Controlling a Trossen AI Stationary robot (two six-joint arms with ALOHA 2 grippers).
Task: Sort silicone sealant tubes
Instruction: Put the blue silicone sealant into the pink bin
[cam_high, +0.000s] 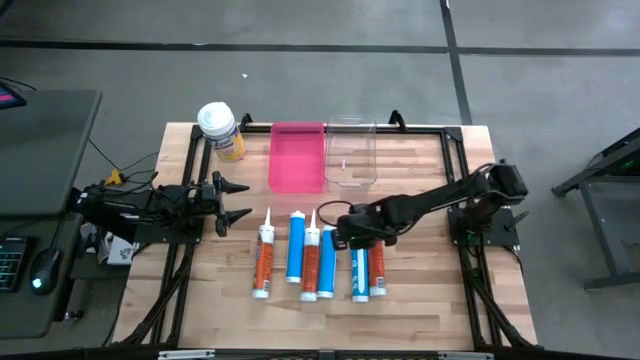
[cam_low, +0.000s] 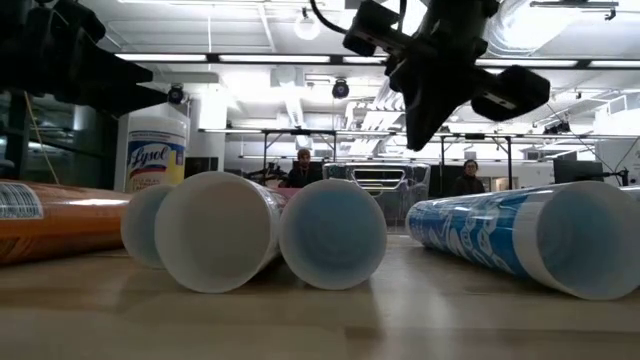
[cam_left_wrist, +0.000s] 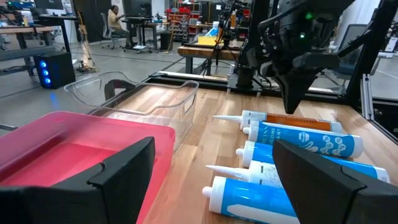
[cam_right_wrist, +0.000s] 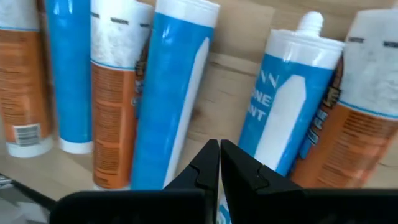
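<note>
So all six tubes (cam_high: 318, 255) are lying in a row at lower center of the overhead shot, nozzles pointing up toward the bins. Far left is an orange one (cam_high: 263, 255), then a blue one (cam_high: 296, 246), then an orange/blue pair touching each other, a small gap, and another blue/orange pair on the right. None of them is in a bin yet, so I'd say the sorting hasn't properly started.

The two bins sit side by side at upper center: pink bin (cam_high: 297, 155) on the left, clear bin (cam_high: 350, 153) on the right. Two colours, two bins, presumably one each, though nothing shows which goes where.

The right gripper (cam_high: 332, 228) hangs just above the nozzle end of the middle tubes, reaching in from the right side. Its jaws are pinched fully together with nothing in them; its wrist cam shows the tips meeting over the gap between two blue tubes. To me that looks like lining up over a pick, and it'll have to spread the jaws before it can grab anything.

The left gripper (cam_high: 237, 200) is parked at the left edge of the table, jaws spread, holding nothing, pointed toward the bins. Looks like it's just waiting.

There's also a yellow jar (cam_high: 221, 130) upper left, clear of everything.
</note>
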